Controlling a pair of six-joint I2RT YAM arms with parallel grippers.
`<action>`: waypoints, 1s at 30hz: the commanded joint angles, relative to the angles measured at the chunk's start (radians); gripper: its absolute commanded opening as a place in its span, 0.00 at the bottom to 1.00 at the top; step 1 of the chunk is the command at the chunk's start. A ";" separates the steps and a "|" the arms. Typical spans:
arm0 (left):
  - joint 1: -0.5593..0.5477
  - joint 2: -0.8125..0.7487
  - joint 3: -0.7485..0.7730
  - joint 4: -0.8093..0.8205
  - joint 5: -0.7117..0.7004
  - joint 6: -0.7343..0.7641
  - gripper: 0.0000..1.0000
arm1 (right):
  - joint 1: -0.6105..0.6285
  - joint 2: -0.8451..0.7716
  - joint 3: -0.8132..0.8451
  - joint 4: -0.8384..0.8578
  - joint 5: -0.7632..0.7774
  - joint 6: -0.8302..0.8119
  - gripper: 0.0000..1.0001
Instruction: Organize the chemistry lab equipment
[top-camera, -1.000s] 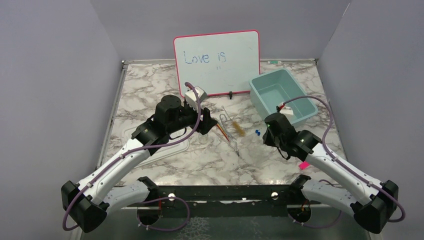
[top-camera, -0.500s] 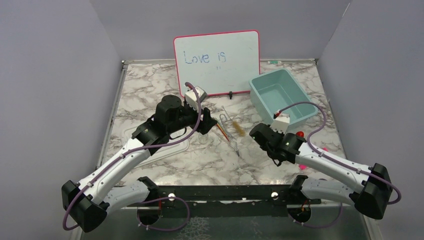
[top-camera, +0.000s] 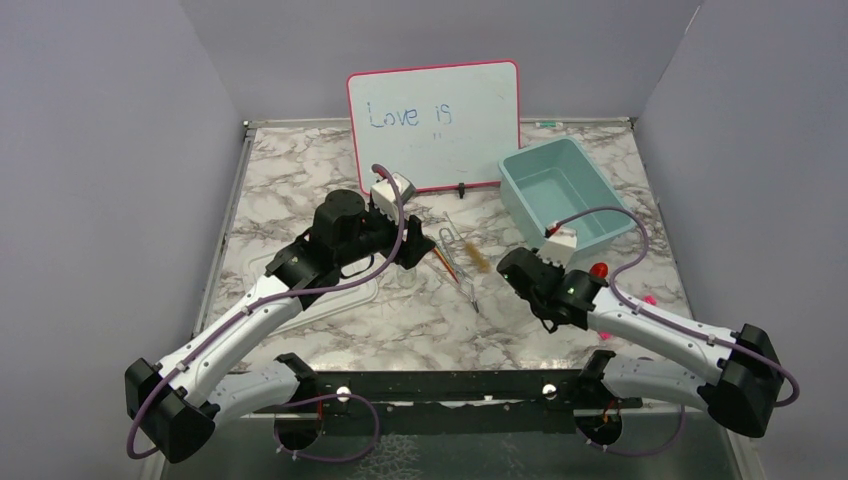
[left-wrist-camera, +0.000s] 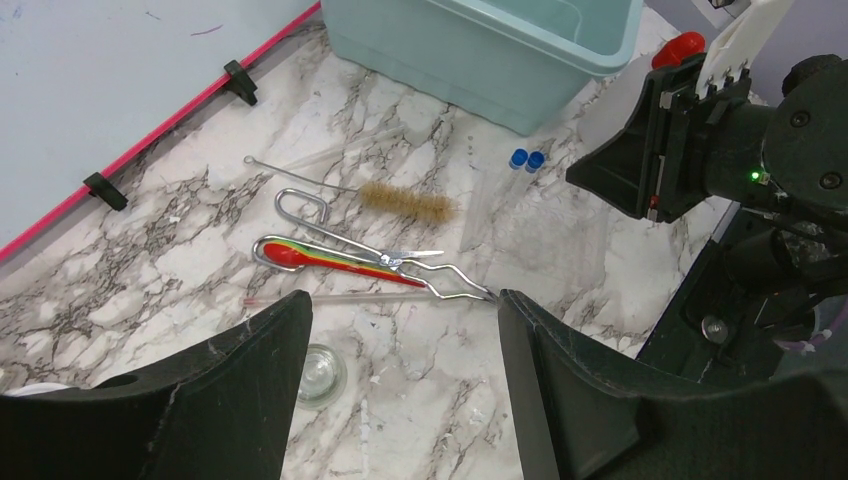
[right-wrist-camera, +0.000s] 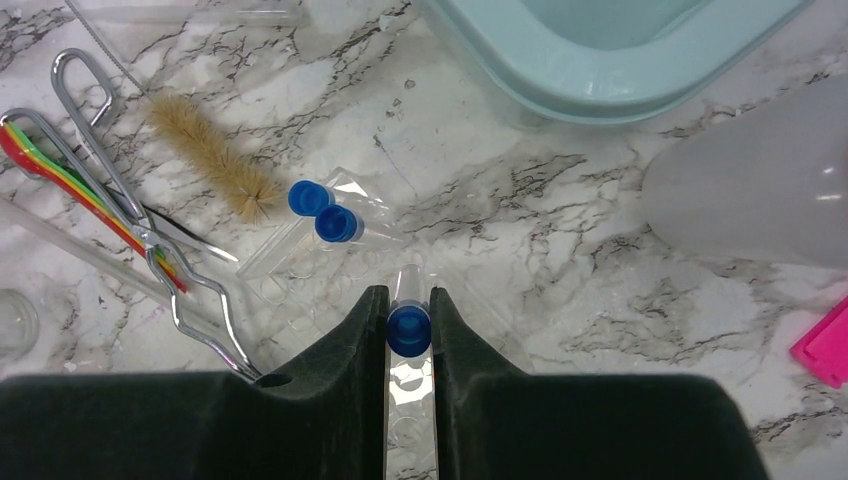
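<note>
Alt text: Two robot arms reach over a marble-patterned desk (top-camera: 290, 170), shown from above and from each wrist.

Nearest, at the bottom centre of the right wrist view, the right fingers (right-wrist-camera: 368, 325) are almost closed. They pinch a clear test tube with a blue cap (right-wrist-camera: 408, 330), held low over the desk. Just beyond it, two more blue-capped tubes (right-wrist-camera: 320, 210) lie side by side on what looks like clear plastic. At the right of that view is a translucent bottle (right-wrist-camera: 750, 190), and a flat pink object (right-wrist-camera: 825, 345) shows at the lower right edge.

At the bottom of the left wrist view, the left fingers (left-wrist-camera: 250, 385) are spread wide and hold nothing. They hover above a cluster of items near the middle of the desk. A small clear beaker (left-wrist-camera: 320, 372) stands just beside one finger. Past it lie thin red and orange sticks (left-wrist-camera: 330, 258), tangled with metal tweezers (right-wrist-camera: 148, 238). A wire brush (left-wrist-camera: 405, 203) with tan bristles lies a little farther back.

Farther still, at the right of the overhead view, sits a teal bin (top-camera: 538, 150). The part of its inside that shows has nothing in it. A pink-framed whiteboard (top-camera: 435, 125) stands at the back.

The sorting looks barely begun. One tube is in hand and not yet placed. The other tubes, beaker, sticks, tweezers and brush all remain loose on the desk.
</note>
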 joint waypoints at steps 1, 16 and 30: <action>-0.001 -0.001 -0.009 0.025 -0.005 0.007 0.71 | 0.005 0.023 -0.008 0.042 0.037 0.001 0.09; -0.002 0.001 -0.012 0.025 -0.002 0.010 0.71 | 0.005 0.109 -0.002 0.051 0.044 -0.038 0.14; -0.002 -0.003 -0.016 0.027 0.018 0.013 0.72 | 0.005 0.076 0.030 0.047 -0.008 -0.082 0.38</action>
